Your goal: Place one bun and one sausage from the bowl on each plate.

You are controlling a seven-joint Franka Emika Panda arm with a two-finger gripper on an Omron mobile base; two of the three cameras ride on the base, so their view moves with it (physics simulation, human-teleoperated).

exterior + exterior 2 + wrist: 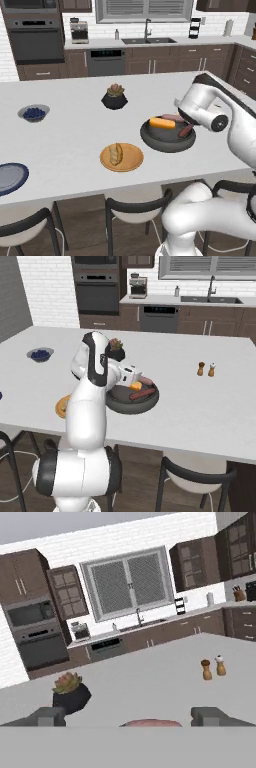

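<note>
The dark bowl stands on the island's right side and holds a yellow bun and two sausages. To its left front, the orange plate carries a bun. The blue plate lies bare at the far left front edge. My gripper hovers low over the bowl's far side, open, with nothing between its fingertips. Just below them a sausage peeks up. From the right, the gripper sits above the bowl, and the arm hides most of the orange plate.
A black plant pot stands behind the bowl and a small bowl of blueberries at the left. Salt and pepper shakers are farther right on the island. Dark chairs line the near edge.
</note>
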